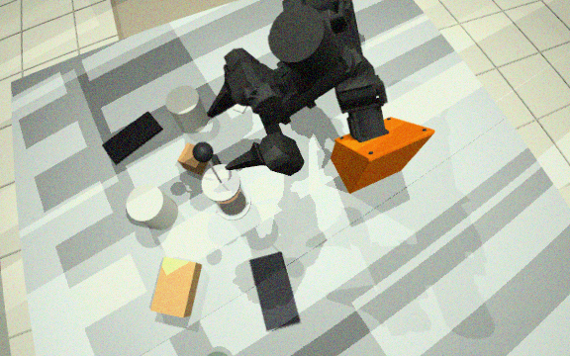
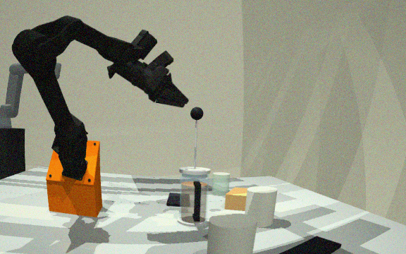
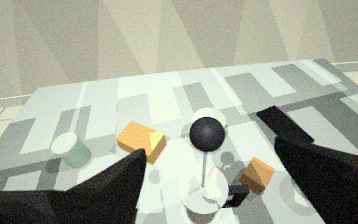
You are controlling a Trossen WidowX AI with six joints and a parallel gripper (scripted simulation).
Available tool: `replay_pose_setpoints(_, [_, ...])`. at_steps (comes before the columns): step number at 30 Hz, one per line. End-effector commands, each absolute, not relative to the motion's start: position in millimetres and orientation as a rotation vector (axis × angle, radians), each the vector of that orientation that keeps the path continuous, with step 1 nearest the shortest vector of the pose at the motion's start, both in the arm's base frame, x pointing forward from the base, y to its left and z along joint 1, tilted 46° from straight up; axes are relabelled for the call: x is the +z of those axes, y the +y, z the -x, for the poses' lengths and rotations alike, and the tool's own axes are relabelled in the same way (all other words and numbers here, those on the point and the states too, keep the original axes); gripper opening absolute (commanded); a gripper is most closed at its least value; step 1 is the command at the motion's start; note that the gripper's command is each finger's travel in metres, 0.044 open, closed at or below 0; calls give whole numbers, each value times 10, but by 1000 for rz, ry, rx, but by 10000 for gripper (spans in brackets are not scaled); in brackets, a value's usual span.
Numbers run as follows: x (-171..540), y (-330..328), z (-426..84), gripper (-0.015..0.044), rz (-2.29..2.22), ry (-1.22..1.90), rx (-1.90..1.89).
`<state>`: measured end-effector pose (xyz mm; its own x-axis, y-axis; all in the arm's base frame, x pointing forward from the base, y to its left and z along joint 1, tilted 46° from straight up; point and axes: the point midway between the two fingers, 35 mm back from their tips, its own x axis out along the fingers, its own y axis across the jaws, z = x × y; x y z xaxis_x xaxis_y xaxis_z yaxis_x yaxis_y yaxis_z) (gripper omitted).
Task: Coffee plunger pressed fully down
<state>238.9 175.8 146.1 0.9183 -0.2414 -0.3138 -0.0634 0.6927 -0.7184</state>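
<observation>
The coffee press stands upright on the table, clear-walled with brown contents and a black handle. Its white lid is on top. The plunger's black ball knob stands high above the lid on a thin, long exposed rod. My gripper is open wide and empty. In the exterior view its fingertips are just short of the knob and slightly above it, not touching. In the wrist view the knob appears between the two fingers.
Pale cylinders stand near the press. A small wooden block is close by the handle. A larger orange block, black slabs and a greenish cylinder lie farther out.
</observation>
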Motion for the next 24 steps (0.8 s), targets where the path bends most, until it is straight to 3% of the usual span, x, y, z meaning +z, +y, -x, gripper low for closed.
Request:
replay_pose_setpoints(1, [1467,1734,-2408,440,792,402,-99])
replay_pose_setpoints(24, [1359,1641,-2743,440,791,398,-101])
